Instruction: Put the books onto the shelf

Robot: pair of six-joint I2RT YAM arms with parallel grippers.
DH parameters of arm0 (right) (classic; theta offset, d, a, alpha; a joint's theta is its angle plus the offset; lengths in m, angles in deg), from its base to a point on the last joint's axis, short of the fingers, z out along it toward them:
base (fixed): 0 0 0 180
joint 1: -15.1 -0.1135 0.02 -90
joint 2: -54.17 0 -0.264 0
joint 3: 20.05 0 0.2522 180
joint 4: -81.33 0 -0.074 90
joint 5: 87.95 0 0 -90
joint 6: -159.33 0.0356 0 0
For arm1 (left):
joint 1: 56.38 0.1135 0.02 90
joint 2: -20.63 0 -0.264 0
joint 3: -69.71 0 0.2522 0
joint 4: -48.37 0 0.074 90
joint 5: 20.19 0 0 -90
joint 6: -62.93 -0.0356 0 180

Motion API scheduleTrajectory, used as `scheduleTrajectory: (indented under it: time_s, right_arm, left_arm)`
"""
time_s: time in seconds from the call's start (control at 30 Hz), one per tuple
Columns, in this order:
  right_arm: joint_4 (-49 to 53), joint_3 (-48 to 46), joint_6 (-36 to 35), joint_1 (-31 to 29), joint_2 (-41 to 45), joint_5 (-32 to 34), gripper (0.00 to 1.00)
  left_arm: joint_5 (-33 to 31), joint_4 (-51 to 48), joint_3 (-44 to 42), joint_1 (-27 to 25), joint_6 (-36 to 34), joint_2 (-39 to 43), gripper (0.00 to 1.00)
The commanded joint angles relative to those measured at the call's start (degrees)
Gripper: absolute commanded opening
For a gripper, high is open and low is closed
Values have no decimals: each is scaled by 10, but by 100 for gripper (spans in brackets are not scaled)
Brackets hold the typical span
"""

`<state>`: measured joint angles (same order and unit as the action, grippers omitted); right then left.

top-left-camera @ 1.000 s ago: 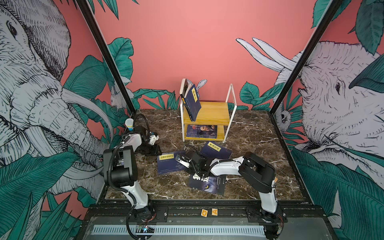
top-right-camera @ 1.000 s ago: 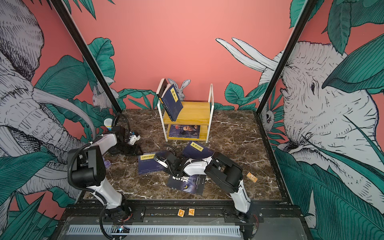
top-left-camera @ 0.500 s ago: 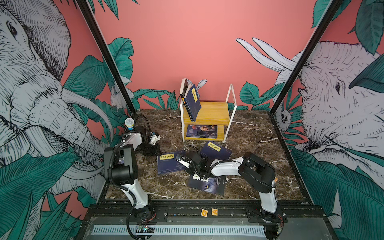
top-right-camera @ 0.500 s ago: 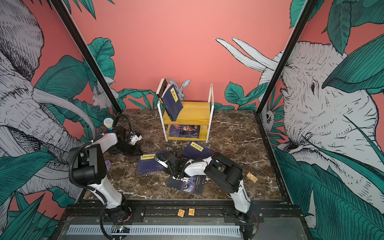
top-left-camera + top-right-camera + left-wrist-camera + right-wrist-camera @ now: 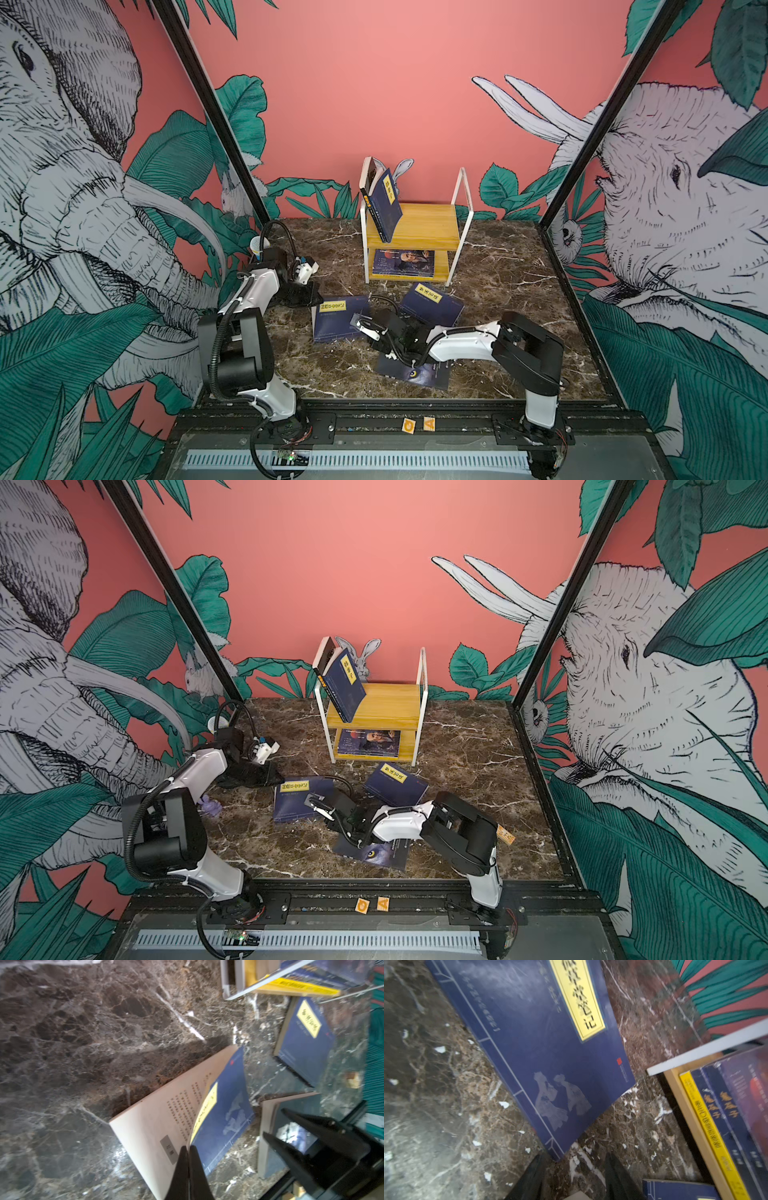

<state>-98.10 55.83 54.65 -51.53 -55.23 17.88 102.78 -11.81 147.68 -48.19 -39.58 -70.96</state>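
Note:
Two navy books lie on the marble. My left gripper (image 5: 314, 298) (image 5: 188, 1152) is shut on the cover edge of the left one (image 5: 337, 318) (image 5: 225, 1109), whose cover curls up off a cream page. My right gripper (image 5: 360, 325) (image 5: 576, 1160) stands open at this book's other corner (image 5: 546, 1053), holding nothing. The second navy book (image 5: 432, 305) (image 5: 305, 1039) lies in front of the shelf (image 5: 432, 224). A black wolf-eye book (image 5: 415, 372) lies under my right arm. On the shelf, a navy book (image 5: 384, 203) leans on the top board and a purple book (image 5: 403, 262) lies below.
A dark book (image 5: 371, 174) leans behind the navy one on the top board. A yellow-spined book (image 5: 708, 1136) lies in the lower tier. A small purple figure (image 5: 210, 806) and a paper cup (image 5: 257, 245) sit at the left. An orange tag (image 5: 505, 835) lies at the right.
My left gripper has closed on the navy book's cover edge. My right gripper's jaws have parted. Both arms have risen a little.

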Motion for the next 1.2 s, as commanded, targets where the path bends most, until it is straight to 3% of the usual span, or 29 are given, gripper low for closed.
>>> scheduleTrajectory:
  time_s: [0.0,0.3,0.6,0.77,0.93,0.97,1.0,1.07,1.17]
  right_arm:
    - [-63,-5,-61,-37,3,81,54]
    - [-153,30,-115,-65,-79,142,70]
    - [-179,96,-179,-65,-173,165,69]
    - [-200,111,-195,-63,-204,176,56]
    - [-224,107,-207,-61,-209,188,17]
    - [-230,98,-205,-61,-202,184,8]
    - [-243,87,-201,-61,-196,180,0]
    - [-264,71,-197,-60,-187,177,0]
    - [-256,59,-192,-61,-172,176,0]
  left_arm:
    - [53,-23,5,3,30,29,0]
    - [95,-37,17,2,78,44,0]
    - [98,-35,12,3,82,40,0]
    - [94,-41,14,3,75,43,0]
    - [86,-37,11,2,80,45,0]
    - [88,-37,12,2,82,47,5]
    - [93,-34,11,2,85,50,18]
    - [99,-24,5,3,93,57,40]
    - [87,-20,1,2,94,72,56]
